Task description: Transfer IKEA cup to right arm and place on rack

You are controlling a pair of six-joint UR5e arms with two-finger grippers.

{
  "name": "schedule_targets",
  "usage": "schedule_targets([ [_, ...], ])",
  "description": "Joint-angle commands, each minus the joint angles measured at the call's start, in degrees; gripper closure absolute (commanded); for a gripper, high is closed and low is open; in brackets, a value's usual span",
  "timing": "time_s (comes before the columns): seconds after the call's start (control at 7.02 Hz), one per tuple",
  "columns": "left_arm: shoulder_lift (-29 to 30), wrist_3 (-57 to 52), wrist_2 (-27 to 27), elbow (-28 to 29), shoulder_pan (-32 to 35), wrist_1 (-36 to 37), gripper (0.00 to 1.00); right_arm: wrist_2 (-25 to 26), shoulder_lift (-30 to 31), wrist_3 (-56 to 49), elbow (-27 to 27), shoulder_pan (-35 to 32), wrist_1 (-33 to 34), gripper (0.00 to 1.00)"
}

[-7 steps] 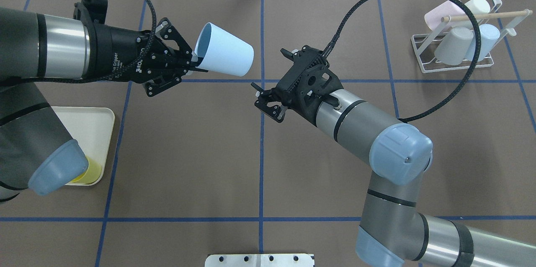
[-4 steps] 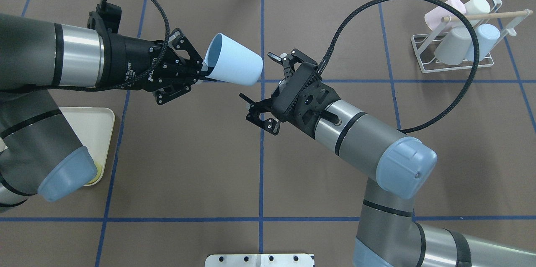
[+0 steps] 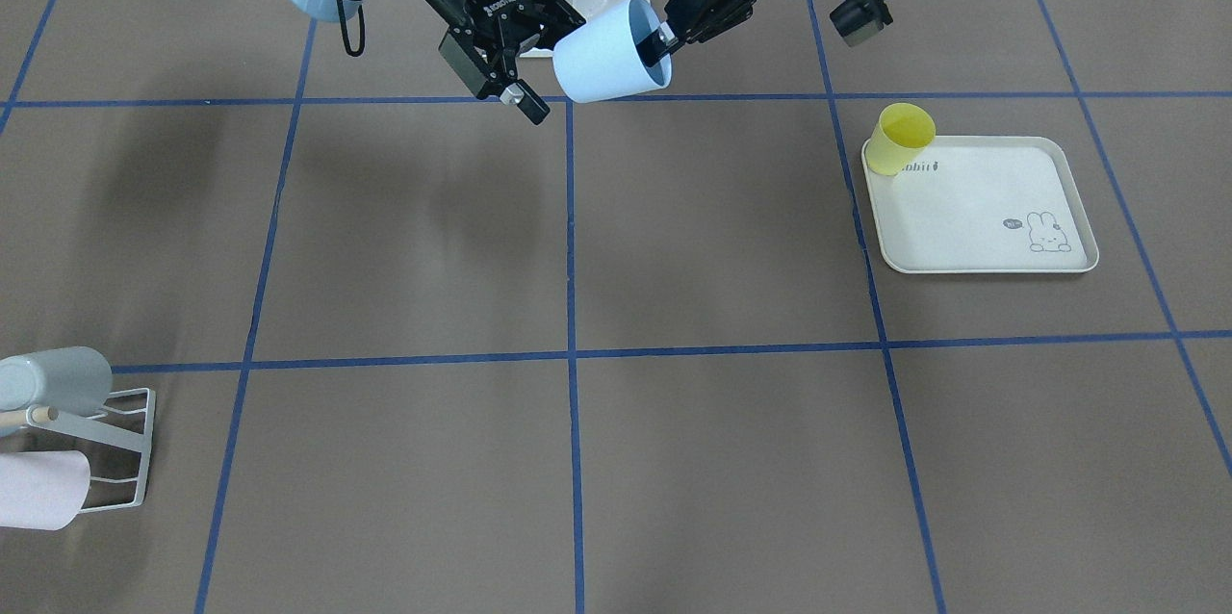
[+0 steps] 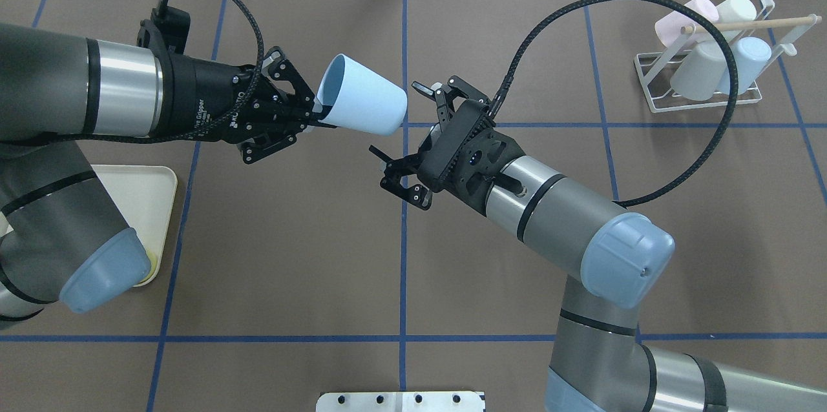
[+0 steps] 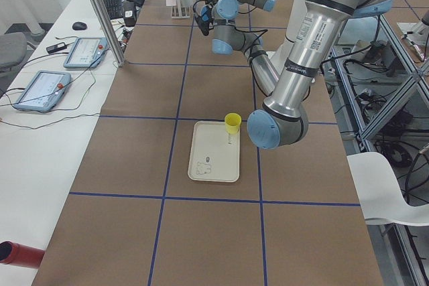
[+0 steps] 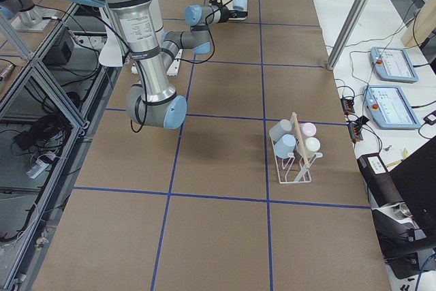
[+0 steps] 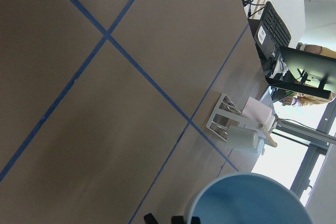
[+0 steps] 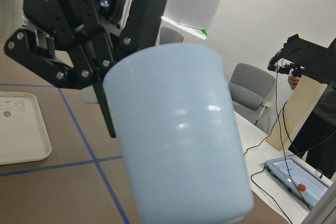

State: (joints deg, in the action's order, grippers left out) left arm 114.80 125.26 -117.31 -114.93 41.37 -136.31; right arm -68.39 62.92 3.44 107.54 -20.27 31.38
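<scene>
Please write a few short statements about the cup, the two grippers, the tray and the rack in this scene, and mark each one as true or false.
1. The left gripper holds the light blue cup by its rim. True.
2. The right gripper is shut on the light blue cup. False: its jaws are open, at the cup's base end.
3. The yellow cup is in the middle of the tray. False: it is at one corner.
4. The rack holds four cups. True.
</scene>
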Motion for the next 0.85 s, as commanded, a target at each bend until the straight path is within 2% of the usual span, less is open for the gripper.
schedule_targets([
  [0.0,0.16,-0.02,0.06,0.66,-0.15,-0.01,1.0,0.01,-0.08,-1.5,0.04,0.23,0.0,0.01],
  [0.71,1.39,-0.2,2.26,2.43,-1.64,-0.01,1.0,-0.08,-0.08,-2.47,0.04,0.76,0.0,0.01],
])
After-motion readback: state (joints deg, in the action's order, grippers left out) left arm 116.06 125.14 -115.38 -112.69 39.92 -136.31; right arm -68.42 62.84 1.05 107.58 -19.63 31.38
